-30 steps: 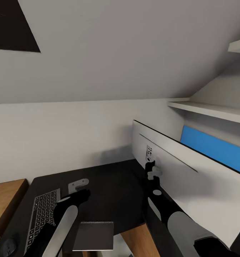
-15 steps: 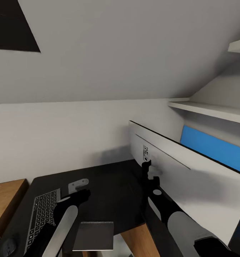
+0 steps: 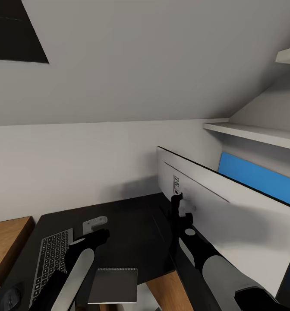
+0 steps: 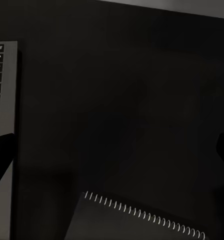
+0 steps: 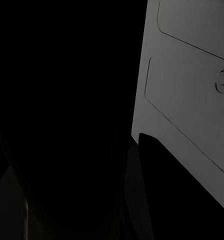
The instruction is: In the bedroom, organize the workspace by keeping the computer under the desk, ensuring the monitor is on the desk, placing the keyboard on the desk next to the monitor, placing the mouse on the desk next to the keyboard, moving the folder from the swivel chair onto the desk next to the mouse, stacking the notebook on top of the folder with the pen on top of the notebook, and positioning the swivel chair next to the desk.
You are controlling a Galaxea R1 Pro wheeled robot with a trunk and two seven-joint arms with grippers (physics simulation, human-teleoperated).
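We see the monitor [image 3: 214, 203] from behind, its pale back slanting across the right of the head view, foot out of sight. Against the view a second ago, its far top corner has swung a little left, then settled; nothing else on the desk [image 3: 132, 229] has moved. We judge this a small turn of the screen toward its place beside the keyboard [image 3: 50, 259].

Our right claw [image 3: 179, 207] is up against the monitor's back near the port panel; whether it pinches the edge or only pushes we cannot tell. Our left claw [image 3: 95, 224] hovers spread above the bare desk, between the keyboard and the notebook [image 3: 112, 285], which lies at the near edge. The mouse [image 3: 10, 297] sits left of the keyboard. The folder and pen remain to be fetched.
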